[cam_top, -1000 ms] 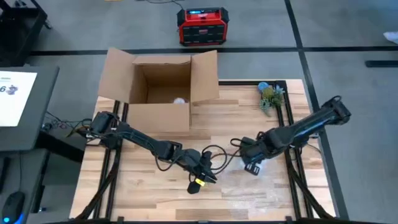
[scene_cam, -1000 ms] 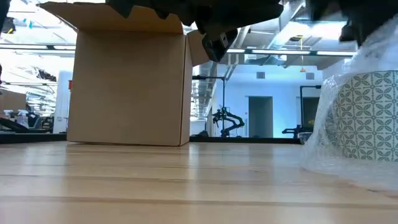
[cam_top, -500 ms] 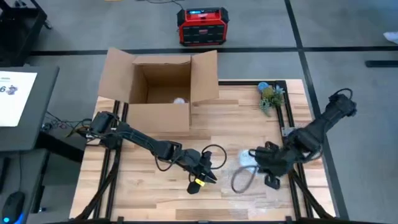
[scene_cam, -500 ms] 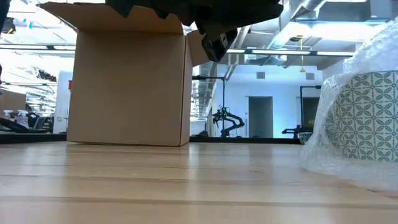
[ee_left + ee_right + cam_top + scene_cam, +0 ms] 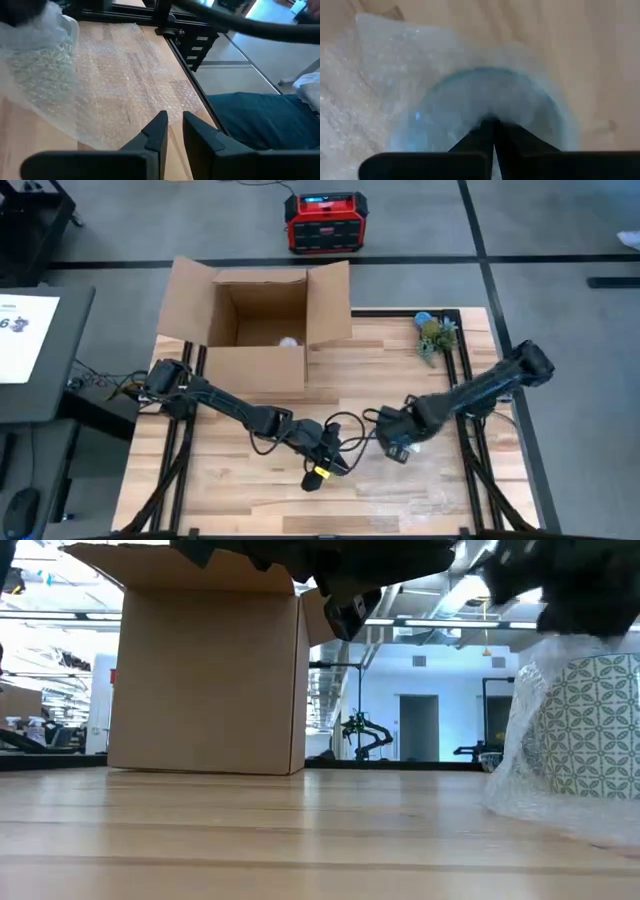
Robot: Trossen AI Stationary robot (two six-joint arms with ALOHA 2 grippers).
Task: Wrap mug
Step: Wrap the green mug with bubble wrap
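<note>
Low view and left wrist view show the mug's (image 5: 592,728) pattern under bubble wrap (image 5: 528,755).

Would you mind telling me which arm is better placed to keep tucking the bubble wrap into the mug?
Right: its claw hangs directly over the mug; the left claw sits beside it.

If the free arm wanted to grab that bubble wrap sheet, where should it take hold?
Probably the loose flat edge of the bubble wrap lying on the table, away from the mug. It lies thin and flat, so the left gripper should come from above and pinch the edge.
</note>
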